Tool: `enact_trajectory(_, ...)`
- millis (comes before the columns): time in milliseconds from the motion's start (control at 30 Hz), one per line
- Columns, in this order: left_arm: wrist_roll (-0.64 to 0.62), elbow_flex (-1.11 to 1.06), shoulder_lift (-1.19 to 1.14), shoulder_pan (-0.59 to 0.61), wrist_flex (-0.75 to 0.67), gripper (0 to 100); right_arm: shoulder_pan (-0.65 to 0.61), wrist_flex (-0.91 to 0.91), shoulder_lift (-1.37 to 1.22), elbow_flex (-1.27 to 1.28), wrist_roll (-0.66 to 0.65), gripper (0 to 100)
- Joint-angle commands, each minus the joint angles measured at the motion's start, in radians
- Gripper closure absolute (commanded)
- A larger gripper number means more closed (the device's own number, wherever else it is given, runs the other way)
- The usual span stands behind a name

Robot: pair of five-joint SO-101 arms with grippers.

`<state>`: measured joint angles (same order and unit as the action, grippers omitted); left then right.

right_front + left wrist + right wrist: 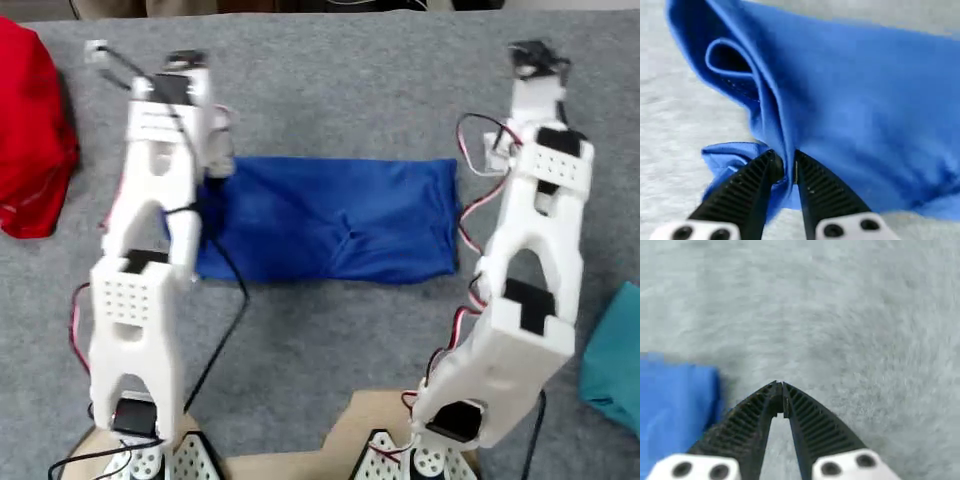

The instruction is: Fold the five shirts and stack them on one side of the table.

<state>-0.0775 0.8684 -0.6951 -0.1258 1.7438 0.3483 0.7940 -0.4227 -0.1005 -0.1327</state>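
A blue shirt (330, 220) lies folded into a long rectangle across the middle of the grey table. My left gripper (215, 160) is at its left end. In the left wrist view it (785, 167) is shut on a raised fold of the blue shirt (865, 115), and the cloth is lifted into a loop above the fingers. My right gripper (490, 152) hangs just off the shirt's far right corner. In the right wrist view it (781, 390) is shut with nothing in it, over bare grey cloth beside the blue shirt's corner (675, 405).
A red shirt (30, 130) sits bunched at the far left edge. A teal shirt (615, 350) lies at the near right edge. A tan board stretches between the two arm bases in front of the blue shirt.
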Motion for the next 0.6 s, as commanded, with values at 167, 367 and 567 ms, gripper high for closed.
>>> enact_trajectory(167,-0.051,0.068,0.061,-0.276,-0.003,98,0.133,-0.087,-0.065,-0.047,0.080,99.0)
enact_trajectory(367,-0.103,0.184,0.059,-0.350,-0.058,98,0.200,-0.106,-0.081,-0.056,0.078,99.0)
enact_trajectory(567,-0.158,0.235,0.059,-0.419,-0.147,98,0.219,-0.101,-0.120,-0.114,0.049,99.0)
